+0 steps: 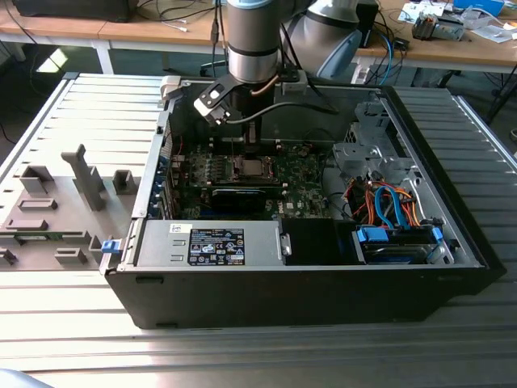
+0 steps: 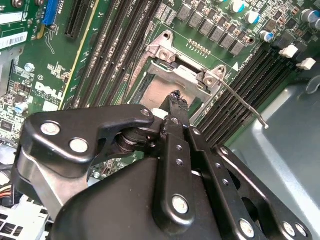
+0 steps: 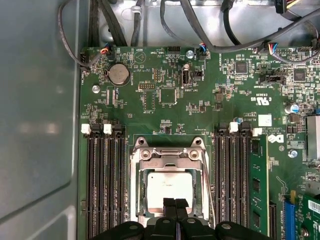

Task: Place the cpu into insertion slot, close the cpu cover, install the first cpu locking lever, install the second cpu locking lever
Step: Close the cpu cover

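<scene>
Showing the gripper (image 3: 175, 203), jaws together, tip at the edge of the cover (image 3: 169, 161), which appears lowered over the cpu (image 3: 169, 186) seen in its window; pressing squarely on that edge, clear of the lever (image 2: 245, 107) beside the cover, likely suits best.

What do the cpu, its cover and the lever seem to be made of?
The cpu: metal top, matte silvery-grey, with a soft sheen. The cover: probably stamped steel, dull grey, thin with bent edges. The lever: bare metal wire, it seems, thin, bright and bent at its end.
</scene>
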Action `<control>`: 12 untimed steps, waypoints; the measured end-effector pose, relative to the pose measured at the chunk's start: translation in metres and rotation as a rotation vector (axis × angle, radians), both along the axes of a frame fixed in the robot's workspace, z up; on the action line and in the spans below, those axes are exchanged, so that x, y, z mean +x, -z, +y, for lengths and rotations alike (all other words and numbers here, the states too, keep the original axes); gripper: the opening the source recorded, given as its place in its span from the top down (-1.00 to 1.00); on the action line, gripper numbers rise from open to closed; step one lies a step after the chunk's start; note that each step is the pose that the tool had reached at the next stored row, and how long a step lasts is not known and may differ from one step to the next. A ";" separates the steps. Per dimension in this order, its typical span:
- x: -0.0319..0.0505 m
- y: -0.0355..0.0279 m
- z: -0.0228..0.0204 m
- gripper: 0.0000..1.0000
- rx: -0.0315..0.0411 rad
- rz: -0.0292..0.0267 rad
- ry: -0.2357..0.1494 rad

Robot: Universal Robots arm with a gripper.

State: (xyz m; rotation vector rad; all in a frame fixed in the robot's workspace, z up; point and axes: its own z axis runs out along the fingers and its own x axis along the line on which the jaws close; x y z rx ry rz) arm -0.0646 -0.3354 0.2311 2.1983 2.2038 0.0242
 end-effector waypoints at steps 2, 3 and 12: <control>-0.0007 0.0031 0.0000 0.79 0.0000 0.0000 0.000; -0.0011 0.0040 0.0000 0.79 -0.0001 0.0000 0.000; -0.0069 0.0138 0.0000 0.79 0.0000 0.0000 0.000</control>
